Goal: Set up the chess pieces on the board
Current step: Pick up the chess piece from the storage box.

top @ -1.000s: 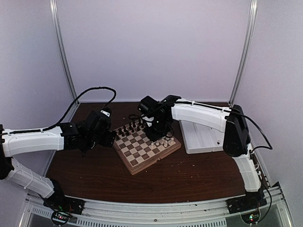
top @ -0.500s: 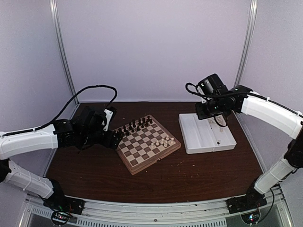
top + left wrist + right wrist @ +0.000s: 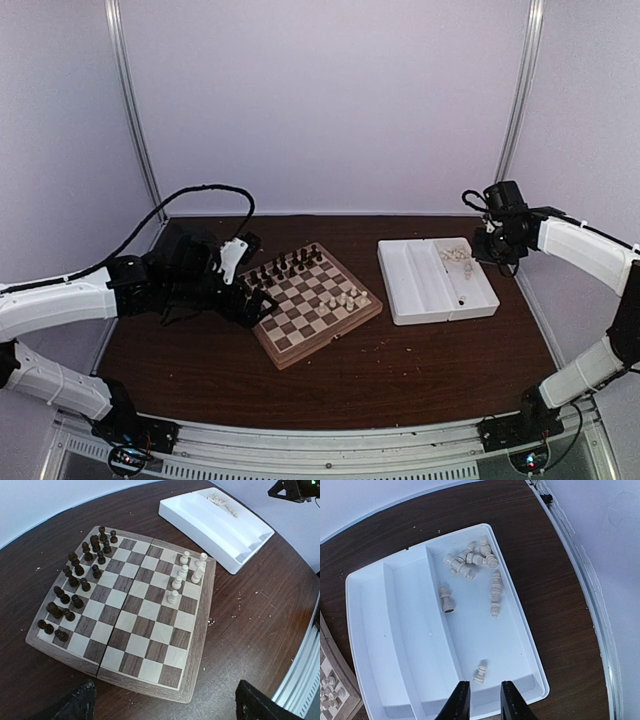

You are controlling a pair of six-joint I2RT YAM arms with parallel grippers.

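The board [image 3: 287, 360] lies at an angle mid-table, with several cream-white chess pieces [image 3: 345, 298] standing near its right edge. In the left wrist view those pieces [image 3: 185, 572] form a short cluster beside the board's rim [image 3: 196, 665]. More cream pieces [image 3: 472, 557] lie toppled in the white tray, and a single pawn [image 3: 480, 672] lies just ahead of my right gripper [image 3: 485, 700]. Its jaws are a narrow gap apart with nothing between them. My left gripper [image 3: 167, 705] is wide open and empty, hovering at the board's near left corner.
Dark brown pieces [image 3: 75, 575] fill two rows on the board's far left side. The white tray [image 3: 410, 285] has three compartments and sits right of the board. The right arm [image 3: 580, 245] reaches over the tray's far right corner. The enclosure wall stands close on the right.
My right arm swung from above the board over to the tray's right side. The left gripper opened wider and edged toward the board's left corner.
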